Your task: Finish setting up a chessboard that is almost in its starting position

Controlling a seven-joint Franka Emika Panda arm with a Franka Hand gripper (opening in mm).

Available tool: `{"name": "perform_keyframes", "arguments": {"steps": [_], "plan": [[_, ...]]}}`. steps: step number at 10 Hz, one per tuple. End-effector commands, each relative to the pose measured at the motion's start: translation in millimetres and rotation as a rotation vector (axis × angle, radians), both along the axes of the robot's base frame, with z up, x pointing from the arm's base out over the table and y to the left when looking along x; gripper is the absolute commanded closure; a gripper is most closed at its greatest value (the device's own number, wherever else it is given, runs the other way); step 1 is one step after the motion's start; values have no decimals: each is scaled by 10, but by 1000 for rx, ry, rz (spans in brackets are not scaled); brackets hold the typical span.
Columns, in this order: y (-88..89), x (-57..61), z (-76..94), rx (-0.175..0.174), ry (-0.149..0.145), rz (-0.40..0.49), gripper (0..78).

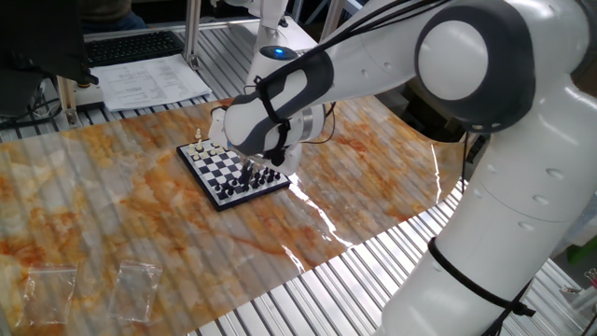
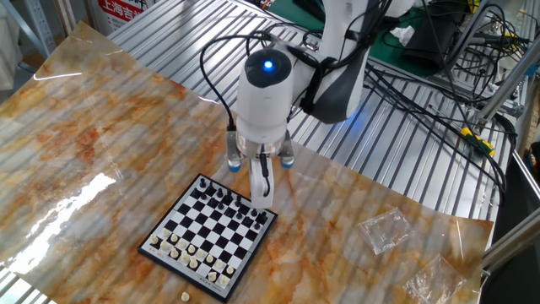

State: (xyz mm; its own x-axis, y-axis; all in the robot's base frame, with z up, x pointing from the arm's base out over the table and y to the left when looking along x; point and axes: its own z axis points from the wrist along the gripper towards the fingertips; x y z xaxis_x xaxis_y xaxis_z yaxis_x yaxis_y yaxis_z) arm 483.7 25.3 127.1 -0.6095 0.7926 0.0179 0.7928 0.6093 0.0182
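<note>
Jaws: they hang over the black side of the board, closed, but whether they are pinching anything thin cannot be told; the wrist hides them in one view and they merge into one pale stub in the other.
Gripper: it points down at the board's 1 o'clock edge, just above the black pieces.
Chessboard: it lies on the marbled table cover, turned like a diamond, near the table's middle.
Cream pieces: they are lined along the 7 o'clock edge, opposite the black rows.
Stray piece: one small cream piece sits off the board, just beyond its 6 o'clock corner.
Plastic bags: they lie well apart at 3 to 4 o'clock, uninvolved.
Arm: it reaches in from 12 o'clock, with cables trailing behind.
Risk: the black pieces stand tightly packed, so a descent slightly off-centre would likely topple neighbours; the light board may also skid on the glossy cover if nudged sideways.
</note>
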Motion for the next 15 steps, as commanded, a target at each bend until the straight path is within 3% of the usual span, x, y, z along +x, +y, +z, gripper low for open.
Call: {"name": "perform_keyframes", "arguments": {"steps": [1,15], "plan": [[27,66,-29,-1,-12,-7,763],[-15,148,-205,3,-39,0,763]]}}
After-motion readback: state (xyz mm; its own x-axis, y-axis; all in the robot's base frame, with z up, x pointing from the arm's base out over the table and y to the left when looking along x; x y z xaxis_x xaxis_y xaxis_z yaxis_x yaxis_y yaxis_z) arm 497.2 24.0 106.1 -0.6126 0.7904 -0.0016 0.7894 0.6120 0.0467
